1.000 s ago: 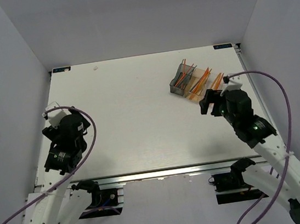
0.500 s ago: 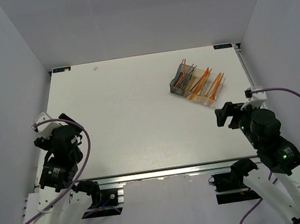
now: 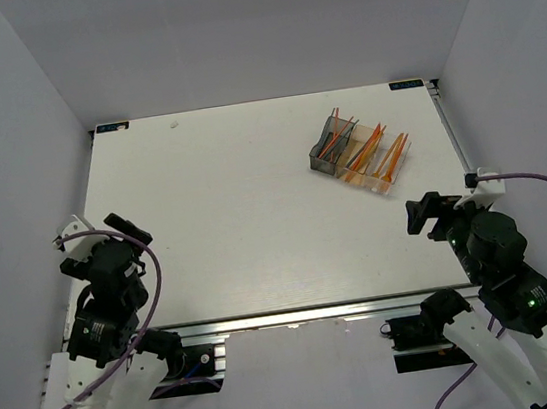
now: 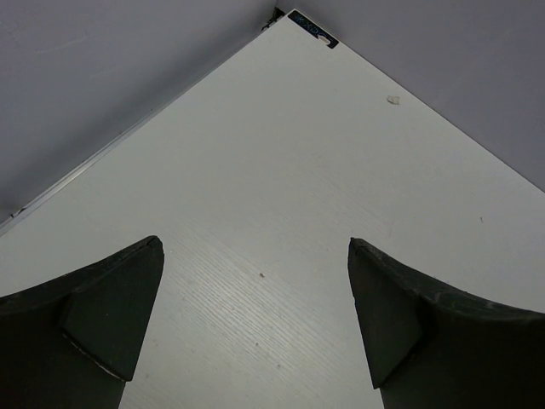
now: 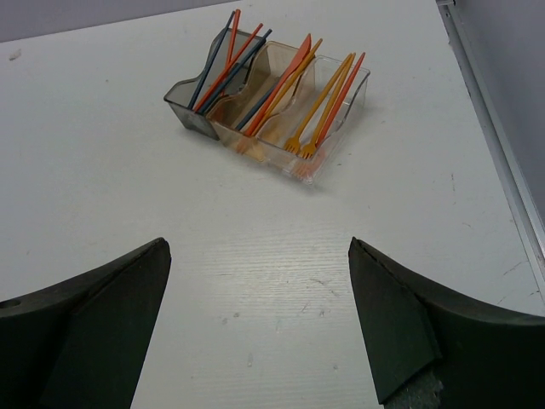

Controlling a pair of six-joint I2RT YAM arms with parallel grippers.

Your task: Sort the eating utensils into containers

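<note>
You look done. The eating utensils [image 5: 319,106] all stand in the containers [image 5: 183,109], near the far right corner of the desk [image 3: 234,210]. I see none left outside them. Your left gripper [image 4: 255,245] and right gripper [image 5: 260,243] both gape wide, holding nothing.

A white table [image 3: 256,227] carries a small pale scrap [image 3: 174,125] near its far edge, with grey walls [image 3: 250,26] around.
</note>
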